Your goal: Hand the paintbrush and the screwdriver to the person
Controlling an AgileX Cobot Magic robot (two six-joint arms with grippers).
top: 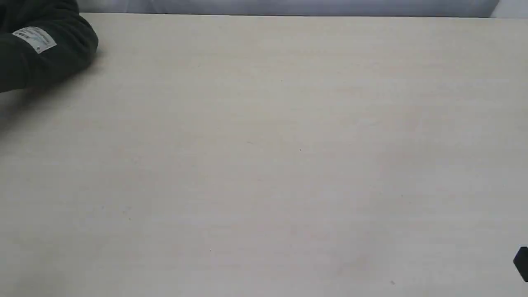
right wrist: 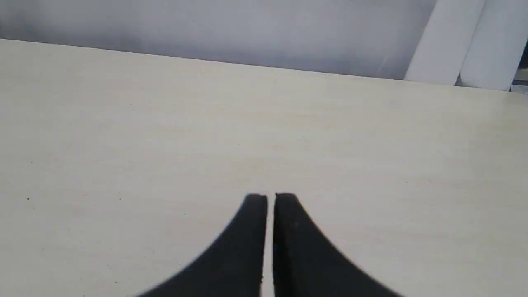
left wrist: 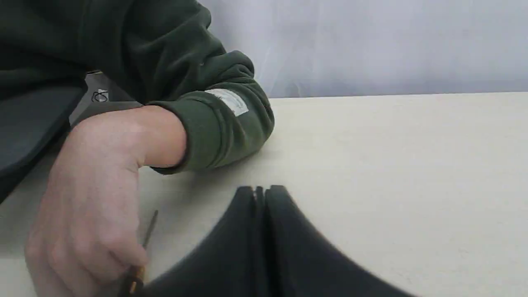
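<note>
Table (top: 264, 165): one, pale cream top with faint wood grain, matte, a few tiny dark specks scattered across it. Its far edge runs straight along a grey-white backdrop (top: 288, 6).

Lying on it:
- Dark green sleeve (top: 45, 49) with a white label (top: 35, 39) on the cuff, resting at 10 o'clock in the exterior view, near the far edge.
- Bare hand (left wrist: 95, 194), in the left wrist view only, knuckles up, down on the top beyond the cuff.
- Screwdriver (left wrist: 149, 229), its thin shaft poking out from under the fingers; contact with the top cannot be told.
</note>
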